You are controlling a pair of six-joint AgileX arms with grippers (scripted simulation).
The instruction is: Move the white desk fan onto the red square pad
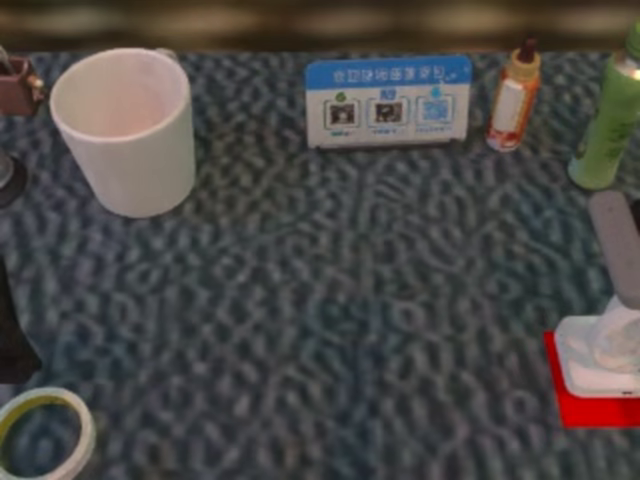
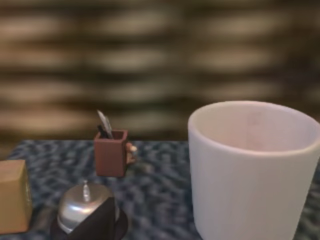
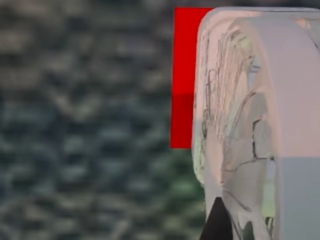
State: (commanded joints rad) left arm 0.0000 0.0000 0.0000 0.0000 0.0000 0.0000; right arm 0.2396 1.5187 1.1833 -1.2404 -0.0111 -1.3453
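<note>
The white desk fan [image 1: 600, 350] stands upright at the table's right edge, its squarish base resting on the red square pad [image 1: 590, 408]. The pad shows as a bright strip in front of and left of the base. My right arm [image 1: 615, 245] reaches in from the right edge, with its gripper [image 1: 628, 312] directly over the fan's top. In the right wrist view the fan's translucent grille [image 3: 240, 125] fills the right part of the frame close up, with the red pad [image 3: 182, 75] behind it. My left arm [image 1: 12, 335] sits parked at the table's left edge.
A large white mug [image 1: 125, 130] stands back left, with a brown pen holder [image 1: 18, 85] and a silver bell [image 2: 86, 207] near it. A blue-white sign [image 1: 388, 100], an orange bottle [image 1: 513, 98] and a green bottle [image 1: 608, 120] line the back. A tape ring [image 1: 45, 435] lies front left.
</note>
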